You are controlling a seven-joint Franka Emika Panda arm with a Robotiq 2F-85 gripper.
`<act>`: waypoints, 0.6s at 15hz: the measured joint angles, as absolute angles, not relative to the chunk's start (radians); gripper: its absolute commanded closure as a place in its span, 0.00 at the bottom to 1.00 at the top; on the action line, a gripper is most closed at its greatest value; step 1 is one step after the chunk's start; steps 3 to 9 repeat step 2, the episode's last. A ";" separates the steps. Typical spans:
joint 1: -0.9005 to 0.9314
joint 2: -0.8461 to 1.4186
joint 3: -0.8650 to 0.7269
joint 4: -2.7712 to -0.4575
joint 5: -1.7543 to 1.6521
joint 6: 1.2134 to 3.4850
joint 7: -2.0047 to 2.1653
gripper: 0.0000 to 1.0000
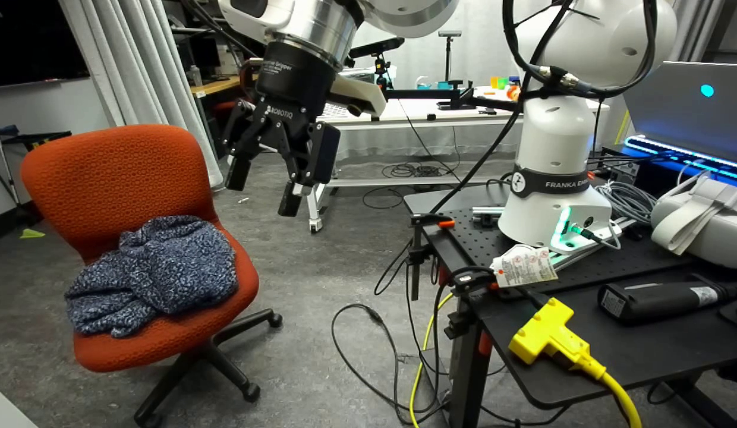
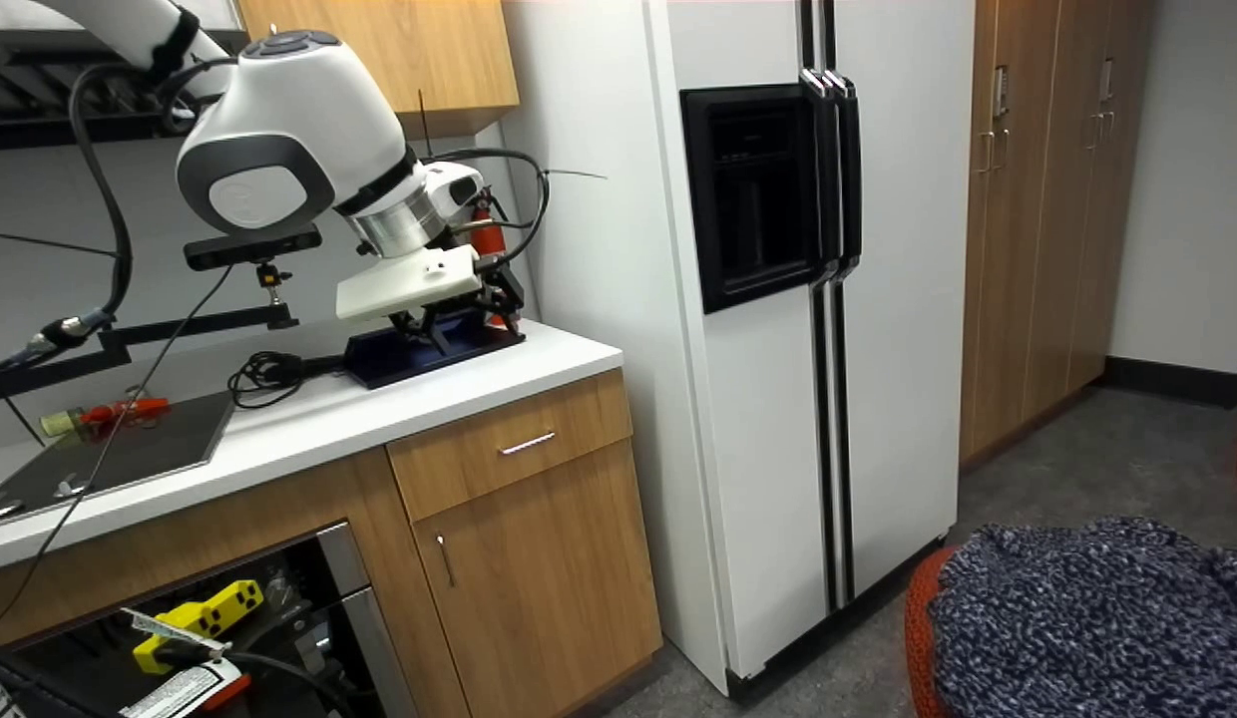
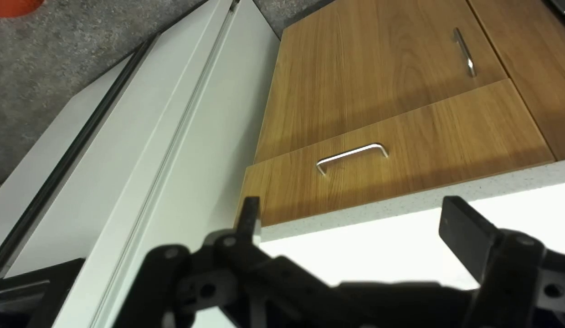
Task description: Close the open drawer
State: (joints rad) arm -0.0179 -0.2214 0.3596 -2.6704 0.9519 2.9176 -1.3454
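Black Robotiq gripper (image 3: 351, 212) spread wide, wooden drawer (image 3: 414, 148) sitting flush

Nearest the wrist camera, the two fingers (image 3: 467, 237) stand far apart, gripping nothing. Beyond them comes the white countertop (image 3: 373, 250), and in an exterior view the Panda arm (image 2: 319, 120) hangs out over it, the gripper partly hidden, a dark blue tray (image 2: 389, 367) lying on the surface. Next, right beneath the countertop's edge, that's the drawer: front closed, in line with the cabinet door (image 3: 378, 73) below, its silver bar handle (image 3: 351, 154) clear of the fingers. Just beside it rises the white side-by-side refrigerator (image 2: 758, 429). Farther off, in both exterior views, an orange chair (image 1: 119, 184) carries a speckled dark-blue knit (image 1: 160, 267); tall wooden cabinets (image 2: 1028, 219) stand past the refrigerator.
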 measured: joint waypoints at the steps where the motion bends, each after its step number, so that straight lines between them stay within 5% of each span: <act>1: -0.018 -0.221 0.360 -2.670 0.952 2.918 -1.345 0.00; 9: -0.018 -0.221 0.360 -2.670 0.952 2.918 -1.345 0.00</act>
